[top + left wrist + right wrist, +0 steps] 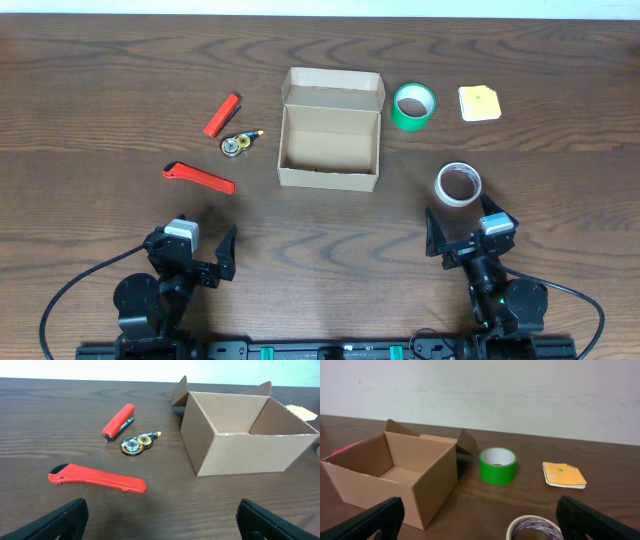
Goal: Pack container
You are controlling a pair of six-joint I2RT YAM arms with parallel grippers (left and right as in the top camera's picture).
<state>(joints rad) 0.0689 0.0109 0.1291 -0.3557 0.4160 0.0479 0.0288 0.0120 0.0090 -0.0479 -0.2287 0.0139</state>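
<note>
The tan cardboard container (330,140) stands open and empty at the table's middle, its flap lid folded back; it also shows in the left wrist view (245,435) and the right wrist view (395,477). Left of it lie a red stapler (222,115), a small correction-tape dispenser (238,144) and a red box cutter (199,177). Right of it are a green tape roll (413,105), a yellow sticky-note pad (479,103) and a white tape roll (458,184). My left gripper (205,262) is open and empty near the front edge. My right gripper (462,238) is open and empty just in front of the white roll.
The wooden table (100,80) reaches a pale wall at the back. Both arm bases sit at the front edge with black cables looping beside them.
</note>
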